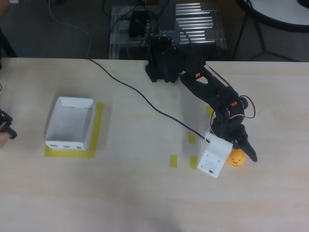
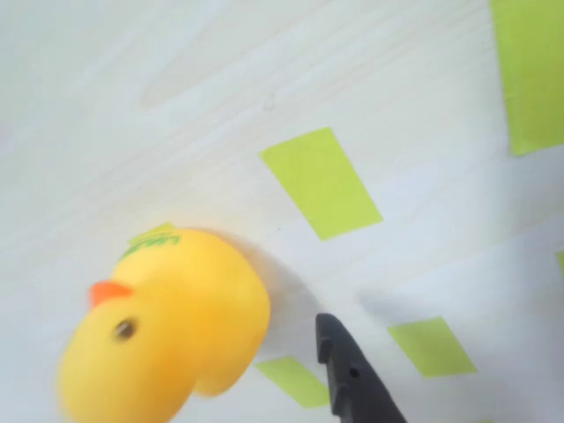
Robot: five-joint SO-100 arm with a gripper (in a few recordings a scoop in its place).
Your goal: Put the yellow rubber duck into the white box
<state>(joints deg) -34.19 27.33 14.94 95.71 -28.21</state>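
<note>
Item: duck (image 1: 236, 158) on the table (image 1: 145, 203), far right of the white box (image 1: 70, 124) in the overhead view; gripper (image 1: 241, 153) poised around it, jaws apparently parted to straddle it, not yet clamped.

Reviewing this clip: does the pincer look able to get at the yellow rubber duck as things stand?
Probably yes. The pincer hangs right at the yellow rubber duck, one finger beside it, with bare table around; the grip isn't settled.

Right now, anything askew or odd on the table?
Nothing damaged or spilled. The white box sits upright on its yellow tape frame, slightly skewed to it. The yellow rubber duck is on the table beside the pincer, tilted in the wrist view, though the camera angle may cause that.
</note>
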